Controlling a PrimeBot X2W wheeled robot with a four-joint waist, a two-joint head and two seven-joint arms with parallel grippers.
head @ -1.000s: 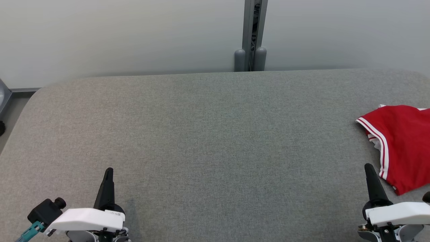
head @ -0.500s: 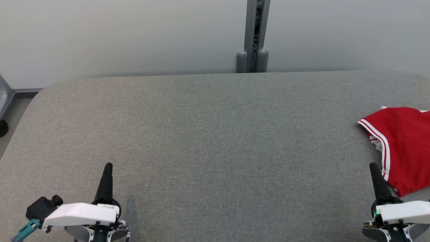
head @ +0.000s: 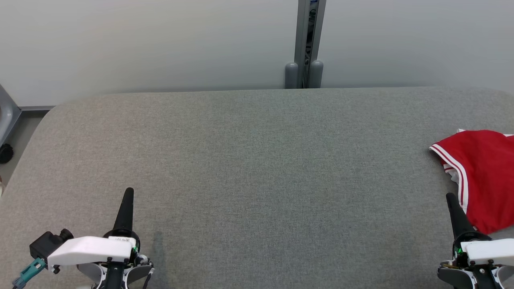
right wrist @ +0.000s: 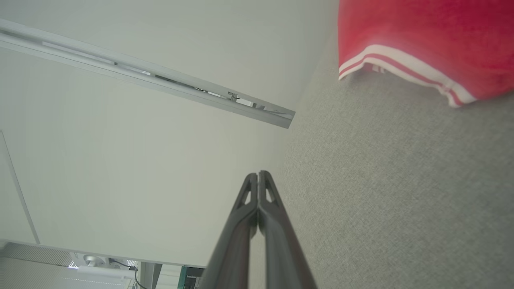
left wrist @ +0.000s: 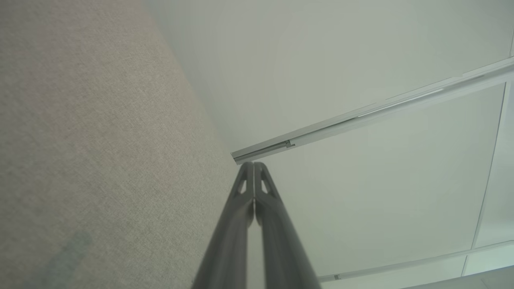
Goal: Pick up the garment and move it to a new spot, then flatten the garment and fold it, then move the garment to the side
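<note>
The garment (head: pixel 486 172) is red with white stripes along its edge, lying bunched at the right edge of the grey table (head: pixel 257 160); part of it runs out of the head view. In the right wrist view the garment (right wrist: pixel 421 44) fills the upper right. My right gripper (head: pixel 450 197) is shut at the lower right, its tip just left of the garment's near edge, holding nothing. The same shut fingertips (right wrist: pixel 258 176) show pressed together. My left gripper (head: pixel 128 192) is shut and empty at the lower left, far from the garment, its fingers (left wrist: pixel 253 165) closed on each other.
A pale wall with a grey vertical post (head: pixel 305 44) stands behind the table's far edge. Left of the table's rounded corner lie a strip of floor and a dark object (head: pixel 5 153). The wide grey surface stretches between the two grippers.
The whole head view has shifted slightly, so the camera has moved. Both grippers stay shut and the garment lies where it was.
</note>
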